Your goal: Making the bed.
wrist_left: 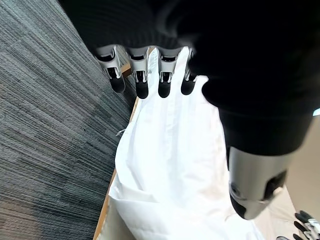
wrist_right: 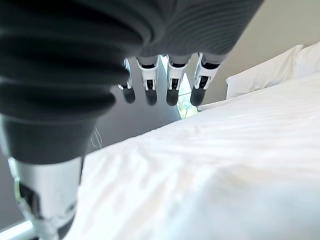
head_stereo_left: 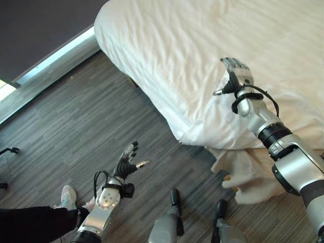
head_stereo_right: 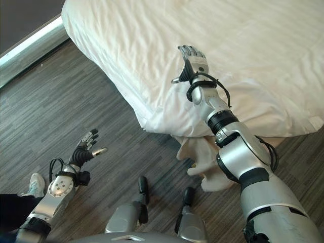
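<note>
duvet under relaxed right hand; pillows in right wrist view; left hand spread.

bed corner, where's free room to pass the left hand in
Bare floor lies open between the left hand and the bed's long edge. It is crowded at the corner, where the right hand hovers over the duvet and cloth hangs to the floor.

floor: dark grey wood-look planks | wall base: pale strip along dark wall | person: white shoe, dark trouser leg, low at robot's left
</note>
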Controlling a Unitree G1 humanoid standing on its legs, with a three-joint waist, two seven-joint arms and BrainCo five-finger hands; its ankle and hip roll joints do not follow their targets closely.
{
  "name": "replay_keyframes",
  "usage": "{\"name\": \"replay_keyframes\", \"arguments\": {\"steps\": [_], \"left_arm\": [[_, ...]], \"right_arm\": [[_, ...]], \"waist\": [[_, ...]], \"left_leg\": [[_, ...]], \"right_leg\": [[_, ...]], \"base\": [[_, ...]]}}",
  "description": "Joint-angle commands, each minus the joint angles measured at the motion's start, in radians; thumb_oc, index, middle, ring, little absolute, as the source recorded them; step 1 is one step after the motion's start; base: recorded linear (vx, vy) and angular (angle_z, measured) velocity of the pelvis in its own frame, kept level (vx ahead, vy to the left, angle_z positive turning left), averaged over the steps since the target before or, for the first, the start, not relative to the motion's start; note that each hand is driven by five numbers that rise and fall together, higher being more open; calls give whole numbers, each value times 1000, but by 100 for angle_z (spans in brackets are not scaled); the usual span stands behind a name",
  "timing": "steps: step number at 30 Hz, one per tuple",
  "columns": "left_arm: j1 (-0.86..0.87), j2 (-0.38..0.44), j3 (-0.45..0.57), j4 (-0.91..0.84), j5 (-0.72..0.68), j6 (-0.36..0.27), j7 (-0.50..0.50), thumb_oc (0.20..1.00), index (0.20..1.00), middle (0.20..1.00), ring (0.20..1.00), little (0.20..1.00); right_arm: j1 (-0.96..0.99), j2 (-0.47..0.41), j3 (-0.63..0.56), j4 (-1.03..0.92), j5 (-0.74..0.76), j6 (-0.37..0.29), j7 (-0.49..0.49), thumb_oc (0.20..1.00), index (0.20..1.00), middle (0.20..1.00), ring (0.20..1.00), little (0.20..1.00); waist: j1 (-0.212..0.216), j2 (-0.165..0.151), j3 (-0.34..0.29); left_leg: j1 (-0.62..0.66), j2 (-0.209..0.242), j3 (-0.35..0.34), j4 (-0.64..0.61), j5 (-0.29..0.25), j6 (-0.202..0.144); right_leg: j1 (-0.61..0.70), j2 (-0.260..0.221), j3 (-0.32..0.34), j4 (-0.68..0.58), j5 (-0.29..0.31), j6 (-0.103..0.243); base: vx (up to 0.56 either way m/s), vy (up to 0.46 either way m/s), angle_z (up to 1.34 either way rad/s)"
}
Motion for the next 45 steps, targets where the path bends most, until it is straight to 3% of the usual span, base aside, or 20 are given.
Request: {"name": "replay_keyframes", "arguments": {"steps": [1,4,5,6,8,12,19,26,30,33,36,37,38,41,42,45], "left_arm": [[-86,55,9,-57,-13,-68,-4,1000,1000,1000,1000,1000],[-201,13,-37,45,28,-50,35,1000,1000,1000,1000,1000],[-210,5,-36,56,22,-52,36,1000,1000,1000,1000,1000],[-214,1,-39,61,20,-55,40,1000,1000,1000,1000,1000],[-234,-17,-46,90,18,-50,49,1000,1000,1000,1000,1000],[-290,-49,-74,145,43,-39,77,1000,1000,1000,1000,1000],[-336,-93,-96,180,59,-26,97,1000,1000,1000,1000,1000],[-250,-133,-63,145,94,14,74,1000,1000,1000,1000,1000],[-145,-138,-37,100,139,38,27,1000,1000,1000,1000,1000],[-96,-148,-25,73,101,36,5,1000,1000,1000,1000,1000],[-52,-178,-12,61,23,34,-13,1000,1000,1000,1000,1000],[-52,-184,-14,61,24,35,-13,1000,1000,1000,1000,1000],[-54,-188,-28,67,19,36,-13,1000,1000,1000,1000,1000],[-61,-192,-47,65,17,42,-20,1000,1000,1000,1000,1000],[-72,-198,-69,72,17,47,-26,1000,1000,1000,1000,1000],[-87,-199,-93,85,14,51,-42,1000,1000,1000,1000,1000]], "right_arm": [[-92,-36,26,124,43,-1,-9,1000,1000,1000,1000,1000],[-38,-46,-24,217,132,18,0,1000,1000,1000,1000,1000],[-39,-60,-29,241,143,16,5,580,580,580,580,580],[-38,-69,-32,248,157,16,10,373,373,373,373,373],[-16,-73,-52,233,187,12,7,200,200,200,200,200],[38,-43,-82,173,220,6,-12,200,200,200,200,200],[193,37,-134,-25,190,2,-41,200,200,200,200,200],[558,57,-246,-456,105,-8,-28,200,200,200,200,200],[907,16,-360,-677,11,-30,21,200,200,200,200,200],[1044,15,-395,-708,-36,-33,32,200,200,200,200,200],[1219,51,-397,-622,-101,-34,43,200,200,200,200,200],[1251,74,-392,-566,-100,-30,49,824,824,824,824,824],[1270,112,-377,-438,-59,-31,51,1000,1000,1000,1000,1000],[1281,166,-352,-287,-17,-31,61,1000,1000,1000,1000,1000],[1282,215,-344,-100,46,-16,80,1000,1000,1000,1000,1000],[1263,252,-379,112,122,8,93,1000,1000,1000,1000,1000]], "waist": [[-6,-61,77],[-12,-37,93],[-9,-32,92],[-10,-31,93],[-24,-34,96],[-56,-51,89],[-112,-108,43],[-176,-156,8],[-227,-179,-24],[-244,-186,-38],[-272,-201,-44],[-279,-205,-43],[-287,-214,-48],[-288,-220,-48],[-291,-222,-48],[-289,-218,-51]], "left_leg": [[42,29,12,4,-36,-101],[13,20,14,4,-33,-105],[11,19,16,4,-32,-106],[13,18,19,4,-33,-105],[25,16,25,4,-38,-102],[63,11,38,4,-59,-91],[160,5,61,4,-106,-66],[237,6,89,4,-137,-50],[287,7,115,4,-154,-41],[303,6,125,4,-160,-38],[327,8,134,4,-166,-37],[330,9,137,4,-167,-37],[334,10,140,4,-169,-38],[337,11,139,4,-168,-39],[339,10,134,4,-169,-36],[345,9,133,4,-171,-33]], "right_leg": [[-33,-97,72,-26,35,58],[-65,-107,79,-26,45,70],[-67,-108,80,-26,44,73],[-67,-110,84,-26,45,75],[-63,-115,92,-26,49,79],[-39,-122,104,-26,48,82],[31,-131,116,-26,47,81],[75,-130,139,-26,58,87],[105,-131,153,-25,61,94],[113,-131,158,-21,62,96],[127,-130,160,-15,60,96],[128,-130,160,-15,60,97],[131,-129,161,-15,62,97],[135,-126,162,-16,60,96],[138,-122,170,-15,58,93],[142,-120,178,-15,57,91]], "base": [[-51,39,-1],[-45,29,-4],[-33,18,-8],[-6,15,-4],[-4,16,0],[7,8,-2],[46,11,-4],[24,42,-11],[32,74,-20],[27,53,-19],[3,37,-14],[-32,14,-5],[-38,6,-3],[-23,3,-12],[-36,15,-11],[-2,10,1]]}}
